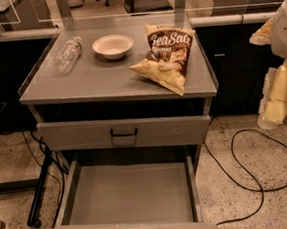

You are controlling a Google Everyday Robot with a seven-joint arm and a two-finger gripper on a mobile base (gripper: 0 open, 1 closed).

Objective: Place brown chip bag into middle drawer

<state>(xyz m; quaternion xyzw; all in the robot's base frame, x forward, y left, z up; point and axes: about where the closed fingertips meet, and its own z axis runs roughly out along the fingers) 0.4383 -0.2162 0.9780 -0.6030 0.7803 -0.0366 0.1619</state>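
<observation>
The brown chip bag lies on the right side of the cabinet top, its lower corner near the front right edge. It is brown and yellow with white "Sea Salt" lettering. The middle drawer is pulled out wide below, and its flat grey floor is bare. My gripper hangs at the right edge of the camera view, right of the cabinet and higher than its top. It is apart from the bag and holds nothing that I can see.
A white bowl and a clear plastic bottle lying on its side rest on the cabinet top, left of the bag. A closed drawer front with a black loop handle sits above the open drawer. A black cable loops on the floor at right.
</observation>
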